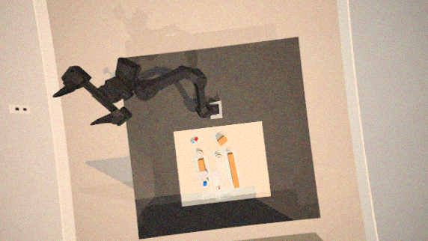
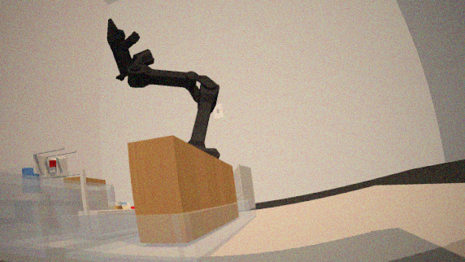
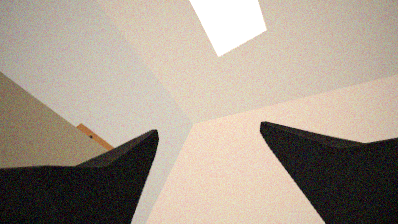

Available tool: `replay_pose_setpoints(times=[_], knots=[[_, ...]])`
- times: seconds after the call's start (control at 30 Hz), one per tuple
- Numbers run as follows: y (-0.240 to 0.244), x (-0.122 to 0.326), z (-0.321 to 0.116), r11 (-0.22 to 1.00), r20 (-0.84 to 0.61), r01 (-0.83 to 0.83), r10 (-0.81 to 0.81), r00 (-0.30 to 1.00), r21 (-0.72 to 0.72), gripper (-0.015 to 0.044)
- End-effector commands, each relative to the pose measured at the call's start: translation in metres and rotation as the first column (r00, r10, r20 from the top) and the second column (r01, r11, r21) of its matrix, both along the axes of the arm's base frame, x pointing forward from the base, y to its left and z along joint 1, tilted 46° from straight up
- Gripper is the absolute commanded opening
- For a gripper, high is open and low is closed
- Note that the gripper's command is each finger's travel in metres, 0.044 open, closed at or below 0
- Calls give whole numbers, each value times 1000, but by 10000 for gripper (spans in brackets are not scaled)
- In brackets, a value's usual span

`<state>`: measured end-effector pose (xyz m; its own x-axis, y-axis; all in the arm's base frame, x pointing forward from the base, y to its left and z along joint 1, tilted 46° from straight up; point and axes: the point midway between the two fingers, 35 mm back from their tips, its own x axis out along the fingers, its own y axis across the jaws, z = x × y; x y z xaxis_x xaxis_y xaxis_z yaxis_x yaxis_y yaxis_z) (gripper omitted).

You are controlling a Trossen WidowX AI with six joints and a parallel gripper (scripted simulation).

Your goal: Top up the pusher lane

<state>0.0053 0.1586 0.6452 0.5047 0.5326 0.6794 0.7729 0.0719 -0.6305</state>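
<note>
My gripper (image 1: 72,110) (image 3: 209,130) is wide open and empty, raised high and far to the left of the pale board. A small red item (image 1: 196,138) and a light-blue one beside it lie at the board's back left; whether these are loose jars is too small to tell. Clear lanes stand toward the board's front. A blue item (image 1: 204,183) is at the front of the left lane, and a tiny red spot (image 1: 219,188) shows in the middle one. In the exterior view, a red-marked item (image 2: 52,163) stands beside a blue one (image 2: 28,172). Jar shapes are unclear.
The pale board (image 1: 258,161) lies on a dark surface (image 1: 288,112). A tilted orange block (image 1: 221,140) is at its back. A long orange block (image 1: 233,170) fills the right lane and looms large as a wooden block (image 2: 154,187) in the exterior view. A shorter orange block (image 1: 201,165) is in the left lane.
</note>
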Motion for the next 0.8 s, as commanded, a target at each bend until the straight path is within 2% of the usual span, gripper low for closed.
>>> replay_pose_setpoints(times=[0.0, 0.2, 0.4, 0.57, 0.77], knots=[[-57, 34, 16, 970, -85, -63, 85, 993, 235, 440], [-139, 100, 18, 815, -193, -69, 217, 957, 575, 440], [-205, 179, -14, 584, -299, 58, 326, 897, 809, 440], [-240, 244, -63, 389, -397, 237, 405, 824, 890, 440], [-254, 310, -141, 205, -524, 491, 486, 699, 847, 440]])
